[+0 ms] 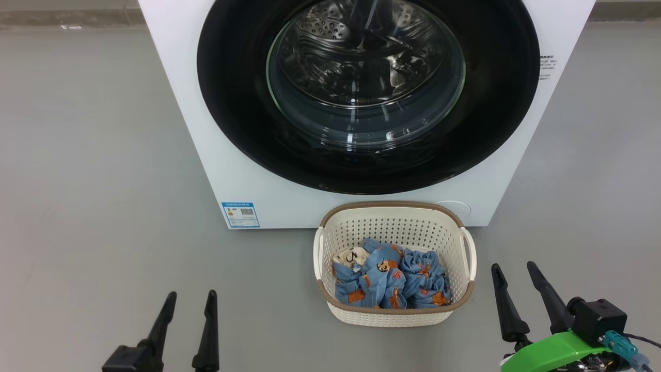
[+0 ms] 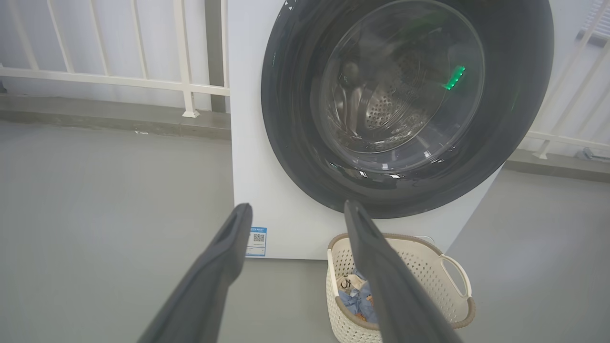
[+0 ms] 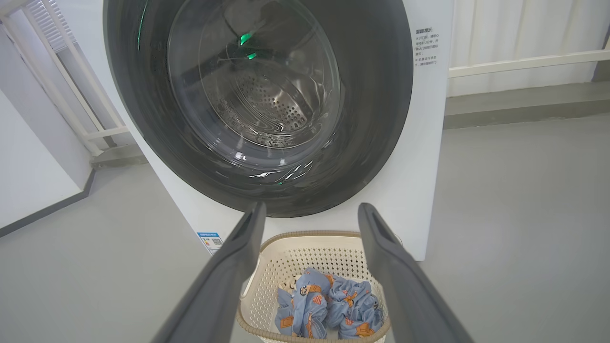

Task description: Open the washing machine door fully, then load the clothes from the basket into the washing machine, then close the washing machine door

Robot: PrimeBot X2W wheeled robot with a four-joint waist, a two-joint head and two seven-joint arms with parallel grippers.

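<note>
Head view shows the washing machine (image 1: pixel 175 77), a big white box with a smooth flat front, standing on the grey matte floor (image 1: pixel 93 181). The washing machine door (image 1: pixel 366 77) is round, with a wide glossy black rim and a bulging clear glass bowl in the middle. It lies shut against the front, and through the glass the steel drum with many small holes is visible. A small blue label (image 1: pixel 240 214) sits at the lower left corner of the front.

Just before the machine stands the basket (image 1: pixel 397 230), of cream plastic with perforated walls, a brown woven-look rim and two side handles. The clothes (image 1: pixel 390 279) lie crumpled inside it: light blue fabric with orange-brown figures and one cream patch.

The left claw (image 1: pixel 191 295) is at the lower left, over the floor. Its two long dark pointed fingers are spread wide, holding and touching nothing. The right claw (image 1: pixel 514 266) is just right of the basket, also wide and empty.
</note>
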